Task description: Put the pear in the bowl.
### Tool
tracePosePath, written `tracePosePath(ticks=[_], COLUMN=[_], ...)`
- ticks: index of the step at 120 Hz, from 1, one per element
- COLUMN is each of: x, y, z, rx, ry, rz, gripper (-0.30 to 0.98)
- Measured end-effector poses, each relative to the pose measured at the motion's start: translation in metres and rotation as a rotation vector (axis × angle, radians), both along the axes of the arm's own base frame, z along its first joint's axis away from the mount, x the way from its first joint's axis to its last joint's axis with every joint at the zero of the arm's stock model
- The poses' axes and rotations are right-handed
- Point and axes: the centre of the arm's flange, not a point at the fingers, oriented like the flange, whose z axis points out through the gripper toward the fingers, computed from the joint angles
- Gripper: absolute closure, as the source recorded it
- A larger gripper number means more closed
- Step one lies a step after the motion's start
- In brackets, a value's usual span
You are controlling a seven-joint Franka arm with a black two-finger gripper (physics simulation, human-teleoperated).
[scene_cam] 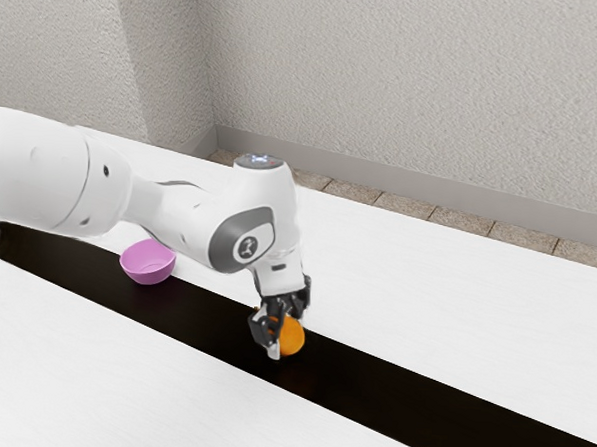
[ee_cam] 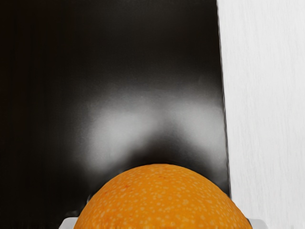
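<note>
- The gripper (scene_cam: 282,334) is clamped on the round, speckled orange fruit (scene_cam: 293,336), its pads (ee_cam: 69,223) against both flanks; it looks more like an orange than the task's pear.
- The fruit is at the black strip (scene_cam: 400,389), well apart from the pink bowl (scene_cam: 148,273); whether it touches the strip is unclear.
- The step in hand seems to be the grasp.
- Next calls for lifting clear of the bowl's rim, carrying toward the exterior view's left, then lowering and releasing inside.
</note>
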Motion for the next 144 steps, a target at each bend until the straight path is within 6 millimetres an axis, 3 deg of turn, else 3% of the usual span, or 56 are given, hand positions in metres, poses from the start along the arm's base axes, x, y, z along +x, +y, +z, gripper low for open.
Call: tracePosePath(ticks=[13,22,31,54,65,81,93,106,126,144], x=[-0.005,-0.001,0.002,0.007,0.017,0.039,0.040,0.040,0.055,0.054], y=[0.029,0.070,0.119,0.251,0.293,0.313,0.333,0.340,0.342,0.346], z=[0.057,0.091,0.113,0.128,0.123,0.099,0.072,0.051,0.035,0.032], rx=[-0.021,-0.021,-0.002,0.090,0.129,0.170,0.188,0.197,0.214,0.215], ry=[-0.084,-0.140,-0.179,-0.216,-0.216,-0.193,-0.150,-0.117,-0.107,-0.095], rz=[0.043,0.105,0.177,0.358,0.415,0.432,0.459,0.468,0.462,0.467], gripper=[0.49,0.50,0.51,0.54,0.54,0.53,0.52,0.52,0.50,0.32])
